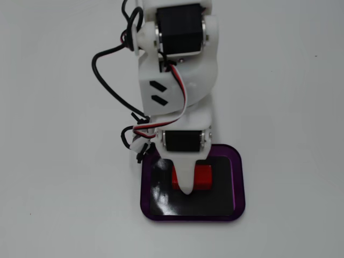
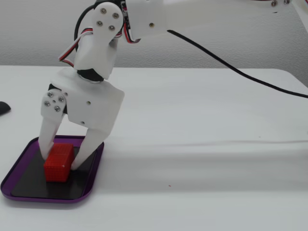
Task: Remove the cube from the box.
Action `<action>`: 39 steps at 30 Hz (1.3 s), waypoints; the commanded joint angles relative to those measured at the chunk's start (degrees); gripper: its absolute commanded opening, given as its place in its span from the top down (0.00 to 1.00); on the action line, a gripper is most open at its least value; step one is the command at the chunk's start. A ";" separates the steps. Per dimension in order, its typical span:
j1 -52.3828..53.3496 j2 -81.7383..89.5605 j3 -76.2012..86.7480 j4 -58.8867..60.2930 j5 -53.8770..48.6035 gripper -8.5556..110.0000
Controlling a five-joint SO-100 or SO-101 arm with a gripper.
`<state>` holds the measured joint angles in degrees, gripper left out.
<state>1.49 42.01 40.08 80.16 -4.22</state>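
The red studded cube (image 1: 203,177) lies on the black bottom of the purple-rimmed box (image 1: 239,183), in its far half. My white gripper (image 1: 185,180) reaches down into the box and its two fingers stand on either side of the cube. In a fixed view from the side, the cube (image 2: 58,166) sits between the fingers (image 2: 48,144), which press against its left and right faces; the gripper (image 2: 61,161) is shut on it. The cube rests on the floor of the box (image 2: 48,199). The arm hides part of the cube and the far rim of the box from above.
The box stands on a plain white table. A small dark object (image 2: 2,107) lies at the left edge of the side view. A black cable (image 2: 231,70) hangs from the arm across the right side.
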 commanded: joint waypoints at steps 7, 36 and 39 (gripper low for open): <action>0.00 8.70 -6.15 3.87 -0.18 0.93; -0.09 91.05 78.57 -28.83 -4.83 0.93; -0.35 97.73 91.67 -34.98 -4.83 0.93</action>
<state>1.23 133.68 120.06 50.10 -8.61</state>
